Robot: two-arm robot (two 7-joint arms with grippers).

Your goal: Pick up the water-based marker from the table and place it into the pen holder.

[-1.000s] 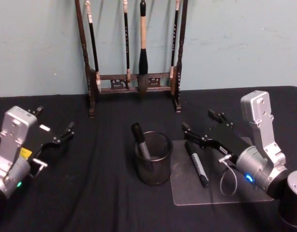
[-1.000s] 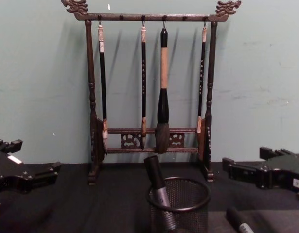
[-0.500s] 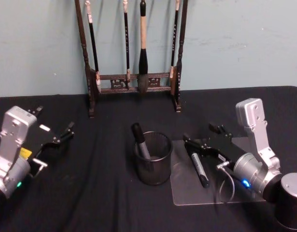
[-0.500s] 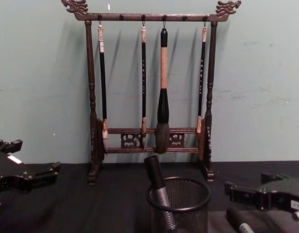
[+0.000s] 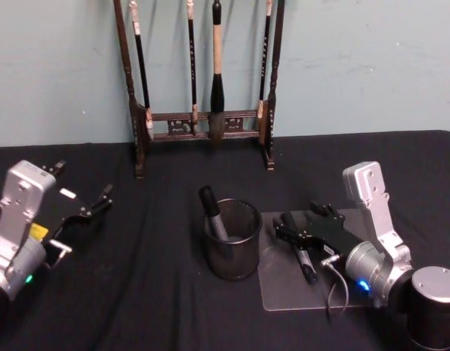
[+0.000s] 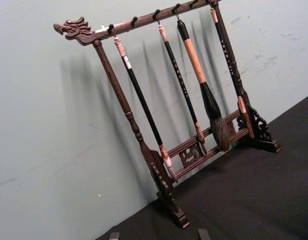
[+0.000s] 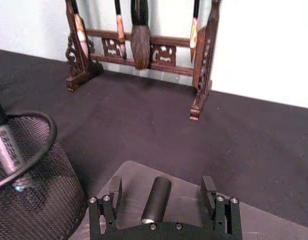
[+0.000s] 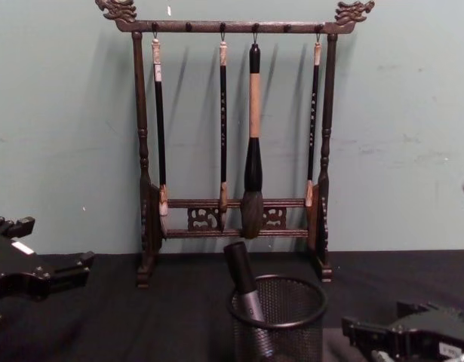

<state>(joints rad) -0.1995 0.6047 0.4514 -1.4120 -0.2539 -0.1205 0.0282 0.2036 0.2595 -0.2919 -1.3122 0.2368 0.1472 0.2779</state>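
Head view: high, angled forward and down over the black cloth-covered surface (image 5: 137, 292); wide, reaching the dark wooden brush rack (image 5: 203, 115) at the wall.
Chest view: low and level, facing that rack head-on; the round black wire-mesh cup (image 8: 281, 332) stands near, at the bottom edge.
Left wrist view: tilted, aimed up at the rack from well off.
Right wrist view: close above the surface, looking forward over the right end effector (image 7: 161, 187), with the cup just beside it.
Shared: the rack in all four views; the cup in three.

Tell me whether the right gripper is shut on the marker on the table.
No: the fingers of the right gripper stand open either side of the water-based marker, a gap on each side.
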